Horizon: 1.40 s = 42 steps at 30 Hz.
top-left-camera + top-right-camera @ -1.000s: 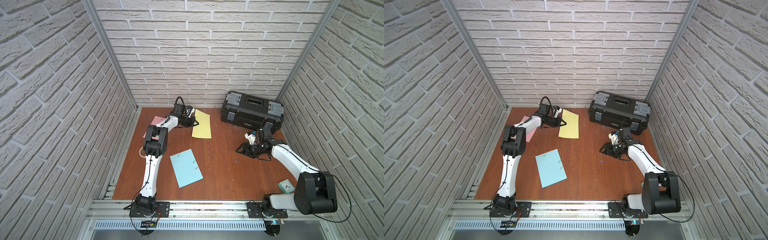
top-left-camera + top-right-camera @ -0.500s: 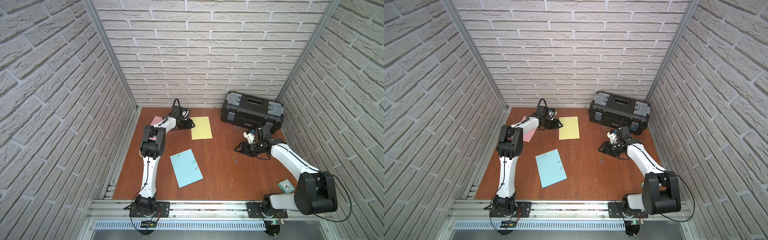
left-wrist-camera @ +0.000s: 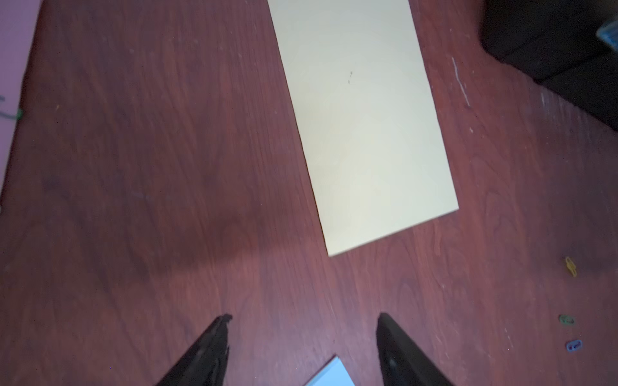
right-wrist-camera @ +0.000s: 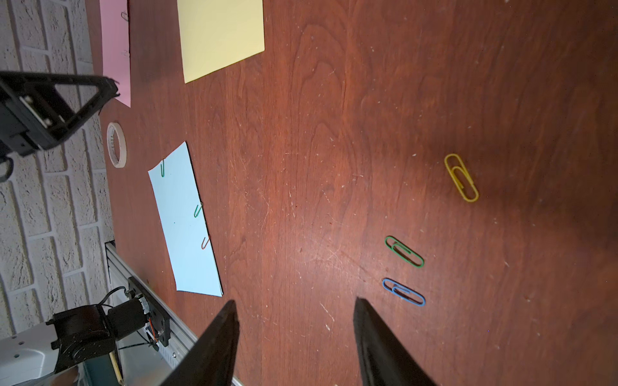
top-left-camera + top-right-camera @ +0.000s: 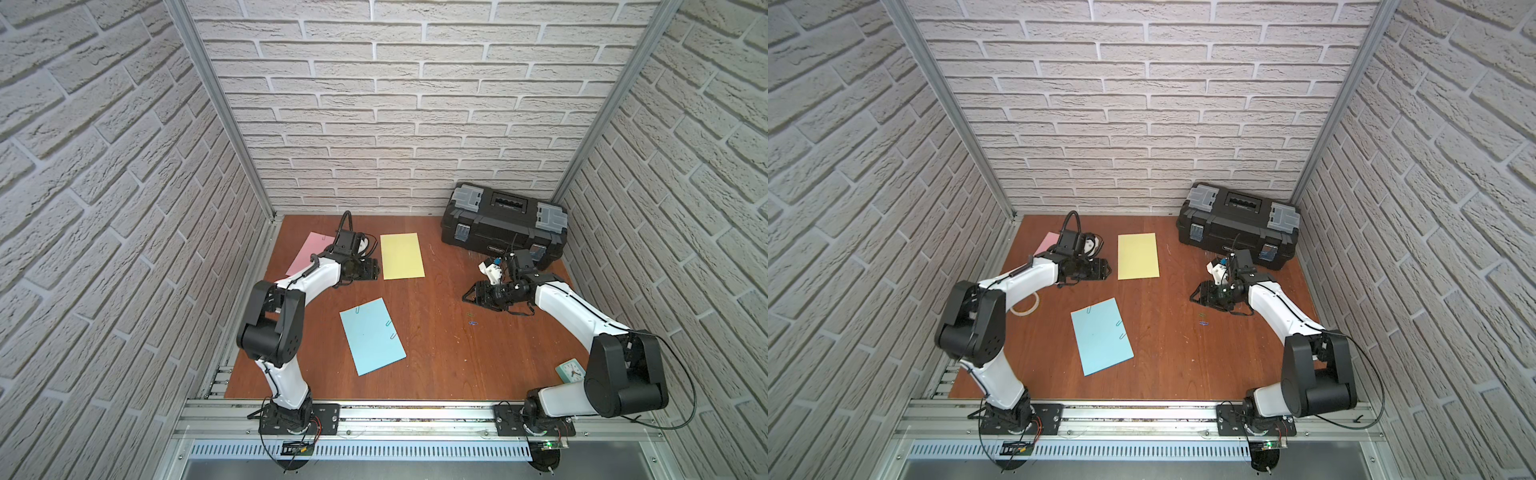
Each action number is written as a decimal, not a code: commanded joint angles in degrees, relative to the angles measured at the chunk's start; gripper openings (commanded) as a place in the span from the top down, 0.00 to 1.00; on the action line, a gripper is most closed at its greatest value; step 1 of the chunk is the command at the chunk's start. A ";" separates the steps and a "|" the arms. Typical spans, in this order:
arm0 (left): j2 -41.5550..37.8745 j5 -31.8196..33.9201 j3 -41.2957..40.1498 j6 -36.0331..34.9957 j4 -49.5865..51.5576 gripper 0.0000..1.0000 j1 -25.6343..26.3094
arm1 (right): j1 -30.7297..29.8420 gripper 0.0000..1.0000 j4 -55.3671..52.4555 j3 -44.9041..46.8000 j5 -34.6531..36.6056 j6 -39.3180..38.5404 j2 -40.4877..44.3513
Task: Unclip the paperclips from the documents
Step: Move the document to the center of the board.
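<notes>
1. Three paperclips (image 4: 198, 210) are sitting on the light blue sheet (image 5: 372, 336), near centre; the pink sheet (image 4: 115, 50), far left, is carrying more.
2. Both claws are hanging released and empty: left gripper (image 3: 302, 317) beside the yellow sheet (image 3: 364, 127), right gripper (image 4: 294, 302) by three loose clips (image 4: 404, 251).
3. Judging it best to be pinning the sheet with one claw and sliding each clip off its edge.
4. Right wrist view is showing clip colours; top views are barely resolving them.

Bare table (image 5: 440, 353) between yellow sheet (image 5: 402, 255), blue sheet (image 5: 372, 336) — toolbox (image 5: 503, 222) blocks far-right corner.
</notes>
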<state>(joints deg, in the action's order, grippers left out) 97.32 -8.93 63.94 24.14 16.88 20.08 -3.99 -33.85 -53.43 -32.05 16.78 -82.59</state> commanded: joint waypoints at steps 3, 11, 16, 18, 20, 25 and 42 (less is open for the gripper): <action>-9.58 7.71 -7.52 5.17 6.42 0.27 2.90 | -0.89 0.41 1.50 -2.44 -2.17 -1.89 -1.34; -14.82 4.14 -14.74 12.42 9.86 0.28 5.93 | -1.49 0.41 1.68 -3.66 -3.19 -2.61 -2.75; -15.12 0.41 -17.55 15.02 9.72 0.29 7.79 | -1.64 0.40 1.26 -3.87 -3.27 -3.06 -2.59; -14.79 -0.64 -18.42 16.41 9.84 0.30 8.92 | -1.63 0.40 1.07 -3.94 -3.21 -3.24 -2.58; -14.07 -1.54 -19.50 17.96 9.24 0.30 10.34 | -1.63 0.40 0.97 -4.09 -3.16 -3.24 -2.58; -9.42 -4.17 -18.90 18.62 8.17 0.31 12.73 | -1.56 0.40 1.26 -4.11 -3.17 -3.07 -2.76; 8.52 -13.78 0.10 7.74 11.62 0.35 17.36 | -1.73 0.40 1.04 -2.63 -2.47 -3.01 -1.52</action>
<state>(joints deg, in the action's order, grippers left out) 103.66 -21.12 62.94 35.20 25.69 36.88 -5.19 -33.30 -56.10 -34.33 14.37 -85.01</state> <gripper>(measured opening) 0.655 0.603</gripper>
